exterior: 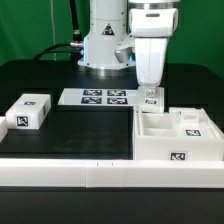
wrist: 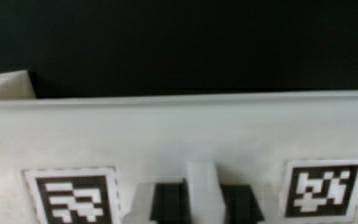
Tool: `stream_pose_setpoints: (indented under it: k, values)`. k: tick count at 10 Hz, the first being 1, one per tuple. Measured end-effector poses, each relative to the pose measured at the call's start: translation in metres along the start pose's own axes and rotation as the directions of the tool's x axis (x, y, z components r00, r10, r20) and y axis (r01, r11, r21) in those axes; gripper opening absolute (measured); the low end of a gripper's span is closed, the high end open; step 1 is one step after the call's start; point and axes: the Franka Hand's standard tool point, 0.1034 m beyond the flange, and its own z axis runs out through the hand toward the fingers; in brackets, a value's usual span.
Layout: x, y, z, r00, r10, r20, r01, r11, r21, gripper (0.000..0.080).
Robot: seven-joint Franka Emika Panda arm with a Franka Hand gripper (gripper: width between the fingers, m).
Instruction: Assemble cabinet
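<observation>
On the black table [exterior: 90, 130], the large white plastic boxy cabinet body [exterior: 155, 148] sits at the exterior view's right. The small white plastic block [exterior: 28, 112] lies well apart at the left. The marker board [exterior: 95, 97] lies behind, between them. My claw [exterior: 150, 98] hangs over the body's far edge.

The white cabinet body [exterior: 172, 143] lay on the exterior view's right, boxy, with a recess on top and square tags on it. A smaller tagged white block [exterior: 28, 113] sat well apart, at the left.

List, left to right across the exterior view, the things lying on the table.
From the left: small white block → marker board → cabinet body.
</observation>
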Motion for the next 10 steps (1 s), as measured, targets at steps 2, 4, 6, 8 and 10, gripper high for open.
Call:
stream_pose_setpoints:
  k: [2, 4, 6, 8, 10]
  values:
    - [-0.002, 0.005, -0.004, 1.000, 0.009, -0.002, -0.009, 1.000, -0.010, 0.0070]
    - [0.000, 0.012, -0.007, 1.000, 0.014, -0.002, -0.014, 1.000, -0.013, 0.0070]
    - [0.002, 0.016, -0.003, 1.000, 0.015, -0.004, -0.015, 1.000, -0.004, 0.0070]
    - [0.003, 0.017, -0.001, 1.000, 0.016, -0.005, -0.016, 1.000, -0.002, 0.0070]
    - [0.003, 0.017, -0.001, 1.000, 0.016, -0.005, -0.016, 1.000, -0.002, 0.0070]
